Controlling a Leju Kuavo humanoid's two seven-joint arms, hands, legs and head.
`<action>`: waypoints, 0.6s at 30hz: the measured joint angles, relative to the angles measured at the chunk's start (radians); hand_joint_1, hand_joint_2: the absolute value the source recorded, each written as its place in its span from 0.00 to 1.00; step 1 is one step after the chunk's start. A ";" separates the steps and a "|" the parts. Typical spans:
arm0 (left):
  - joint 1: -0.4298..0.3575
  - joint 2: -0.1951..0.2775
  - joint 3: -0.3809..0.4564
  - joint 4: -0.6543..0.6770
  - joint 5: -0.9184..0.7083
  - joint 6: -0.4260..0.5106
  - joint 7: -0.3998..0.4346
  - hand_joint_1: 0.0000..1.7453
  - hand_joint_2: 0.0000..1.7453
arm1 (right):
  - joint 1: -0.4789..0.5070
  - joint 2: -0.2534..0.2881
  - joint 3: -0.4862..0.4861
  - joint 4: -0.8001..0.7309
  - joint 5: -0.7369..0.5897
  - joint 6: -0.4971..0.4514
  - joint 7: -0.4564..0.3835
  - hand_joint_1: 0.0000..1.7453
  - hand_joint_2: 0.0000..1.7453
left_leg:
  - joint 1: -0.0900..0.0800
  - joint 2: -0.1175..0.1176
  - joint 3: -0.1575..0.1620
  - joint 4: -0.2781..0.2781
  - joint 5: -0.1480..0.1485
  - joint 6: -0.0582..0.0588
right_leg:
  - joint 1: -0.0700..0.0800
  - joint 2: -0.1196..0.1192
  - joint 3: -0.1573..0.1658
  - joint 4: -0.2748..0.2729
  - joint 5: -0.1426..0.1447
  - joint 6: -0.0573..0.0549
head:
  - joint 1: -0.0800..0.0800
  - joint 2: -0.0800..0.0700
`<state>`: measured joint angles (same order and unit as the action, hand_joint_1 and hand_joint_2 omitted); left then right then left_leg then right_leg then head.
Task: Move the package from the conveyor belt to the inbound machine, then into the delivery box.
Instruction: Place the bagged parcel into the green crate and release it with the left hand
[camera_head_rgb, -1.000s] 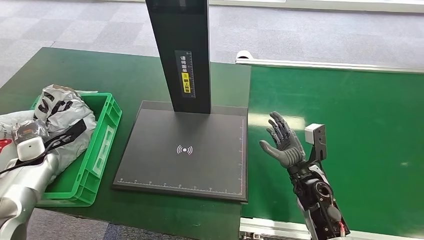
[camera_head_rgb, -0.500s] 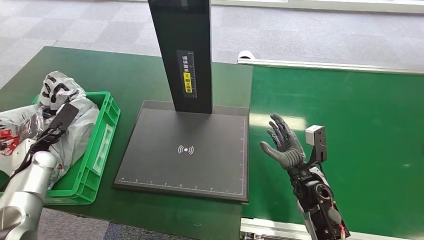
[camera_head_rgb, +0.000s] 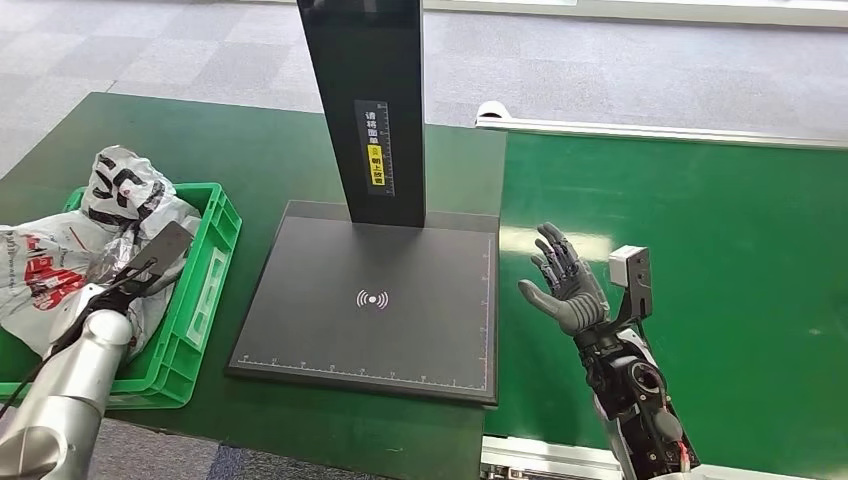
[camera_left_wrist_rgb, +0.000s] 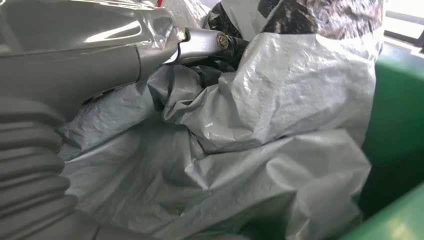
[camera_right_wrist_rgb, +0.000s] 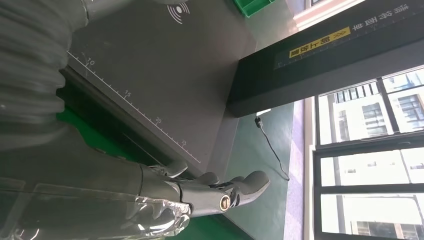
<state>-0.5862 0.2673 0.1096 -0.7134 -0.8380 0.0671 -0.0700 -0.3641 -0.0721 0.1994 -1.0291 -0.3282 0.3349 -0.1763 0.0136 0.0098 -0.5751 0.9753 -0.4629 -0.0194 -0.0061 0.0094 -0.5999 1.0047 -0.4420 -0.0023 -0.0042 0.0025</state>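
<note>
A: Start at the left of the frame. The package (camera_head_rgb: 70, 275), a grey crumpled bag with red and black print, lies in the green delivery box (camera_head_rgb: 205, 290) at the lower left, and part of it hangs over the box's left side. Its long axis runs from the lower left toward the upper right corner of the box.

B: And your left robot hand (camera_left_wrist_rgb: 75, 60)?

A: It is right against the bag. In the wrist view the thumb lies on the folds, but I cannot tell if the fingers pinch the plastic or only touch it.

B: What is in the centre?

A: The inbound machine (camera_head_rgb: 375, 300): its black plate carries nothing, and its dark post stands at the upper middle. The box wall is just beside the plate's left edge, so you have little room there.

B: The right side?

A: Your right robot hand (camera_head_rgb: 565, 285) is raised over the green conveyor belt (camera_head_rgb: 720, 250), fingers spread, holding nothing, well apart from the package. The left arm is clearly nearer.
</note>
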 joint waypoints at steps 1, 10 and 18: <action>0.002 0.000 -0.012 0.002 -0.015 0.007 0.003 0.00 0.00 | -0.002 0.000 0.000 0.003 0.000 0.000 0.000 0.00 1.00 | 0.000 -0.001 0.000 0.000 0.000 0.000 | 0.000 -0.001 0.000 0.000 0.000 0.000 | 0.000 0.000; 0.047 -0.045 -0.142 -0.010 -0.135 0.215 -0.021 0.00 0.00 | -0.024 0.005 0.003 0.017 -0.014 0.014 0.000 0.00 1.00 | -0.002 -0.006 -0.001 0.000 0.001 0.001 | -0.002 -0.008 0.003 0.000 -0.001 0.002 | 0.000 0.000; 0.109 -0.078 -0.197 -0.125 -0.126 0.238 -0.069 0.00 0.00 | -0.049 0.005 0.014 0.038 -0.025 0.023 0.000 0.00 1.00 | -0.003 -0.006 0.000 0.000 0.000 0.001 | -0.003 -0.007 0.002 0.000 -0.002 0.002 | 0.000 0.000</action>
<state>-0.4773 0.1895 -0.0874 -0.8383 -0.9639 0.3052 -0.1386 -0.4135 -0.0667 0.2133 -0.9912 -0.3528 0.3584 -0.1765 0.0109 0.0042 -0.5752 0.9753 -0.4624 -0.0180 -0.0088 0.0023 -0.5974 1.0042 -0.4435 0.0001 -0.0041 0.0025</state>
